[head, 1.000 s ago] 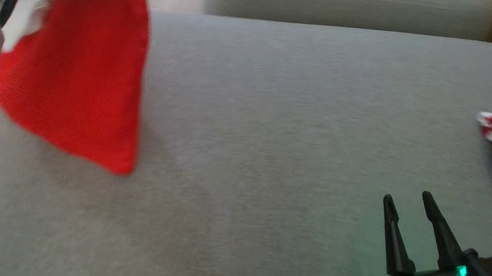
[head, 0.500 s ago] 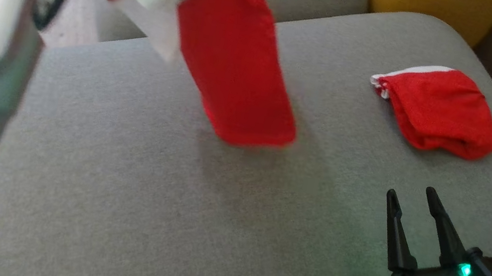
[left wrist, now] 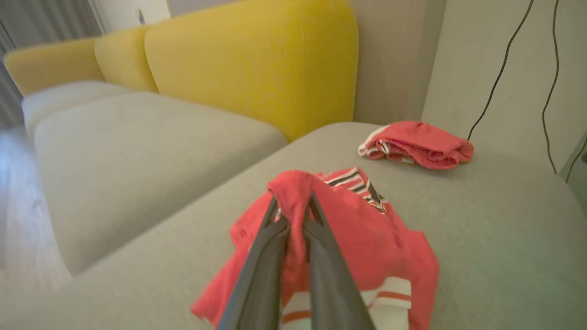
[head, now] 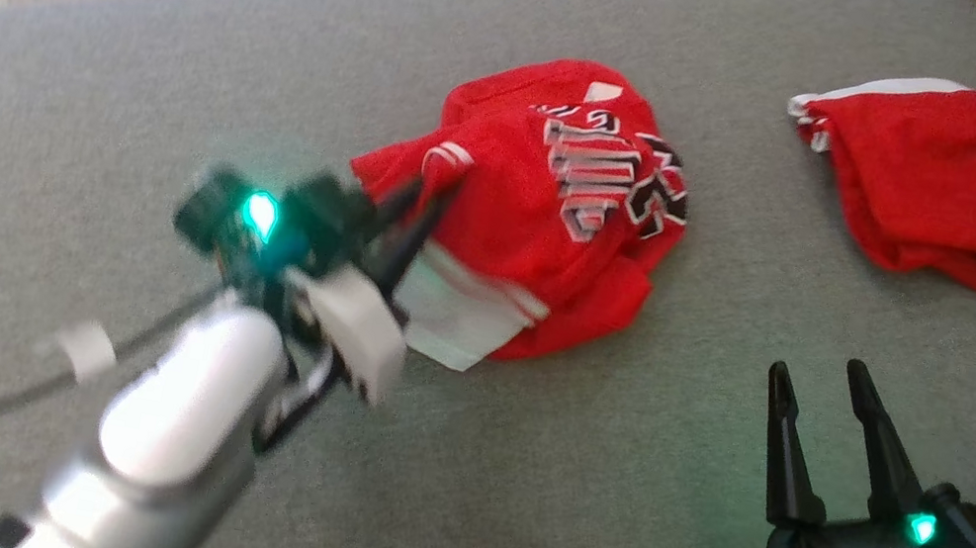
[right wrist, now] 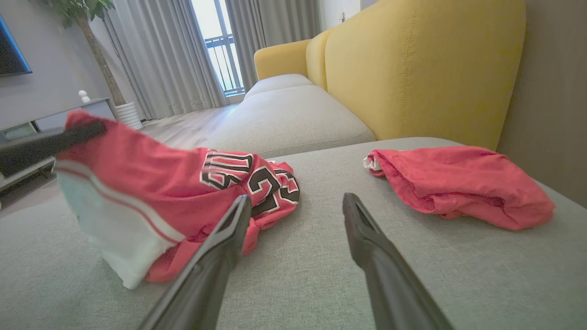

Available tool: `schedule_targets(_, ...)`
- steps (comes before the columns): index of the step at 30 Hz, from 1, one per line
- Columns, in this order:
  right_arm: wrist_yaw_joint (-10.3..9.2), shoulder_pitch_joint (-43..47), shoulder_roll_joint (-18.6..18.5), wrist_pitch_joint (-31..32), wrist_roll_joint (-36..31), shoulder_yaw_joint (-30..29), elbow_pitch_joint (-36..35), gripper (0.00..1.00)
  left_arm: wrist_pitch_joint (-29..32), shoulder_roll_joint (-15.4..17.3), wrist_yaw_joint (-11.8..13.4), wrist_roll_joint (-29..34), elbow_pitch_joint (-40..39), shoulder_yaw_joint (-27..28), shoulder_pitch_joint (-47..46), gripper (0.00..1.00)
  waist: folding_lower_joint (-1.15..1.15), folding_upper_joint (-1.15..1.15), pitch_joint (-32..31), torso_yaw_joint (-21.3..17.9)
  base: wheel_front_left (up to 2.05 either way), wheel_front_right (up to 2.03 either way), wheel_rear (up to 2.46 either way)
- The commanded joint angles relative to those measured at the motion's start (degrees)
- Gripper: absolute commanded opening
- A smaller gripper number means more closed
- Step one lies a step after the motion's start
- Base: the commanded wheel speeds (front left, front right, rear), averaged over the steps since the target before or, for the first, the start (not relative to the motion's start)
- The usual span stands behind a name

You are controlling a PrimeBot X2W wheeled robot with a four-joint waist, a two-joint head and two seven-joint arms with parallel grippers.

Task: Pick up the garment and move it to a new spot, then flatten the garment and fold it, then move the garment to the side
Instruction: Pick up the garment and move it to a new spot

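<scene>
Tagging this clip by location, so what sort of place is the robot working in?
Most likely a home living room: a sofa with yellow back cushions, long grey curtains beside a tall window, and a potted tree next to them.

Grey cushion (head: 78, 91) with jersey (head: 558, 216), red bundle (head: 936, 182)

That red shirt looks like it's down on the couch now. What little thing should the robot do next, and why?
Probably open the left gripper and let go. It is pinched shut on a fold of the red jersey, which mostly lies bunched on the grey cushion. Flattening needs fresh grips at the edges; the right gripper hovers open and empty.
</scene>
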Motion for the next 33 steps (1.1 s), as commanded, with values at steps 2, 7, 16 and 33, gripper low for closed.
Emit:
schedule_targets(2,-0.04,-2.9,0.2,-0.6,-0.4,1.3,-2.0,1.00,-3.4,-1.0,0.9,-0.6,0.6,0.6,0.7,0.00,-0.01,0.00,2.5,1.9,0.00,0.00,0.00)
schedule_targets(7,-0.04,-3.7,-0.1,-0.6,-0.5,1.8,-1.4,1.00,-8.9,-3.1,2.0,-0.5,3.8,0.0,2.3,1.00,-0.01,0.00,2.7,3.4,0.00,0.00,0.00)
schedule_targets(16,-0.04,-1.0,0.0,-0.6,-0.4,1.1,0.1,1.00,-15.9,-4.0,8.1,-1.2,2.3,4.5,9.4,1.00,-0.01,0.00,-5.2,7.7,0.00,0.00,0.00)
schedule_targets(33,-0.04,7.3,1.9,-0.6,-0.3,-1.2,0.1,1.00,-16.0,-5.4,15.1,3.3,-19.1,22.2,42.8,1.00,-0.01,0.00,-15.8,13.2,0.00,0.00,0.00)
